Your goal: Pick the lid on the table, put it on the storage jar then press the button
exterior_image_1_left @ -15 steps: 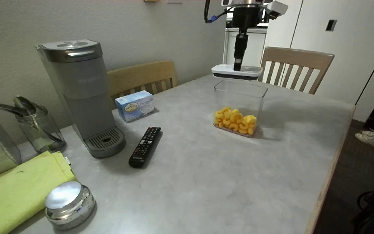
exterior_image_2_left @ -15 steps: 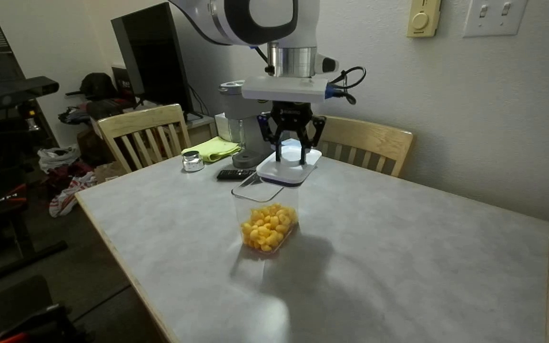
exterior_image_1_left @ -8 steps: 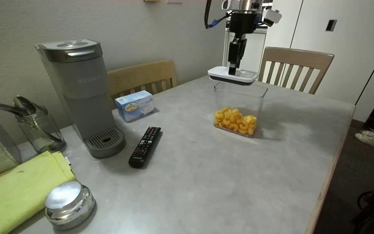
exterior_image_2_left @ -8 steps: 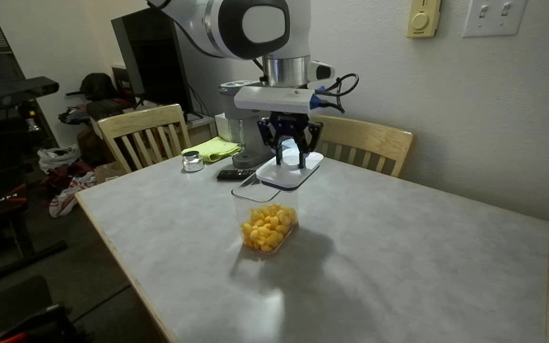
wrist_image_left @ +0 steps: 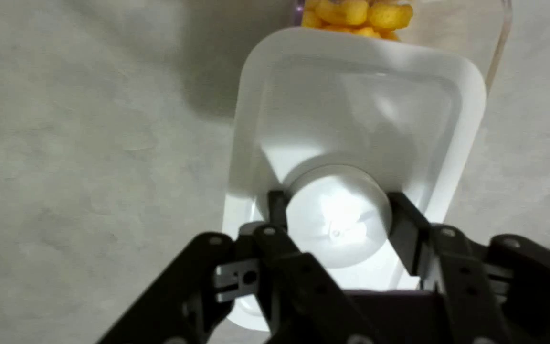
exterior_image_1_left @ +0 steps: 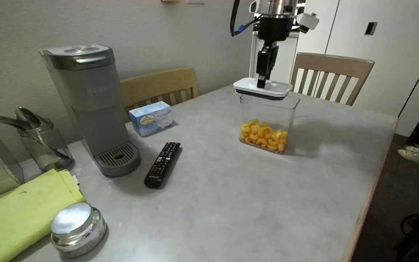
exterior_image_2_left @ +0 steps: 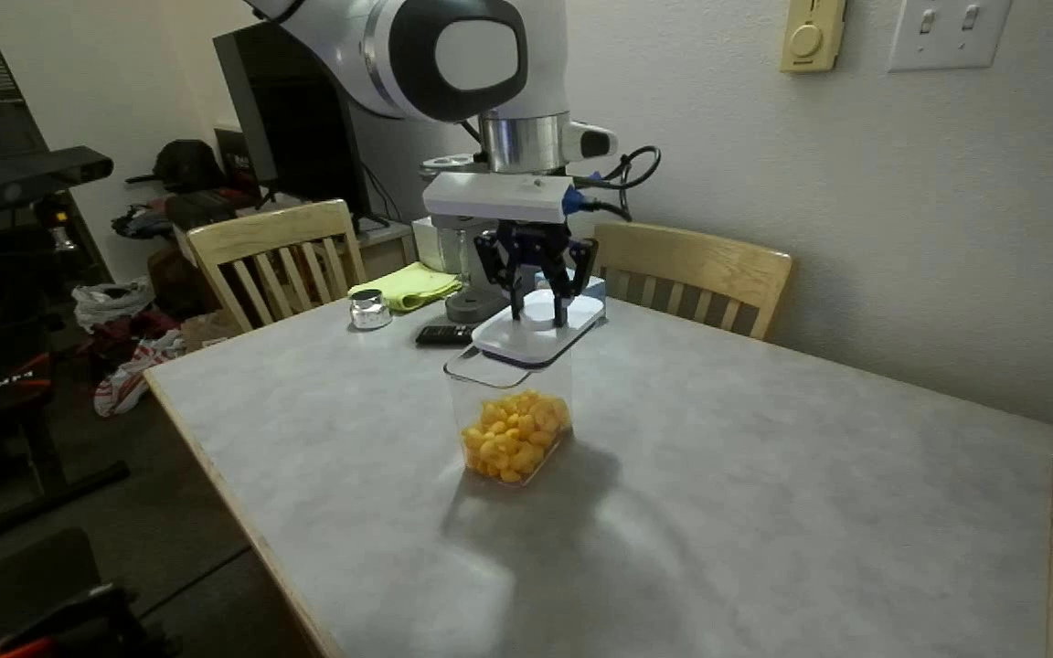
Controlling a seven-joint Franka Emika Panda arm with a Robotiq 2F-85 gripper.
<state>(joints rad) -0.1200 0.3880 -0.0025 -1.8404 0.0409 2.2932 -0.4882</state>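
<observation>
There is one white lid (wrist_image_left: 356, 105) with one raised round button (wrist_image_left: 322, 205), one clear storage jar (exterior_image_1_left: 267, 111) with yellow-orange curls (exterior_image_2_left: 515, 439) in the bottom, one Keurig coffee machine (exterior_image_1_left: 96, 91), one Samsung remote (exterior_image_1_left: 162, 165), one Twinings tea box (exterior_image_1_left: 151, 119), one silver tin (exterior_image_1_left: 78, 230) and one glass jar (exterior_image_1_left: 51, 153) of utensils (exterior_image_1_left: 27, 118); each exterior view shows two wooden chairs (exterior_image_2_left: 696, 260). In an exterior view the arm (exterior_image_2_left: 524, 142) comes in from the upper left and bends down in front of the coffee machine, hiding part of it. The gripper (exterior_image_2_left: 538, 318) points straight down, its fingers (wrist_image_left: 406, 229) pinching the round button from both sides — the lid hangs there, nearly level. It is over the storage jar but off center, with part of the mouth uncovered in the wrist view; whether it touches the rim I cannot tell. The storage jar stands upright on the gray counter (exterior_image_1_left: 209, 207). The remote lies near the coffee machine's base; a yellow cloth (exterior_image_1_left: 24, 214) lies just beside the tin.
</observation>
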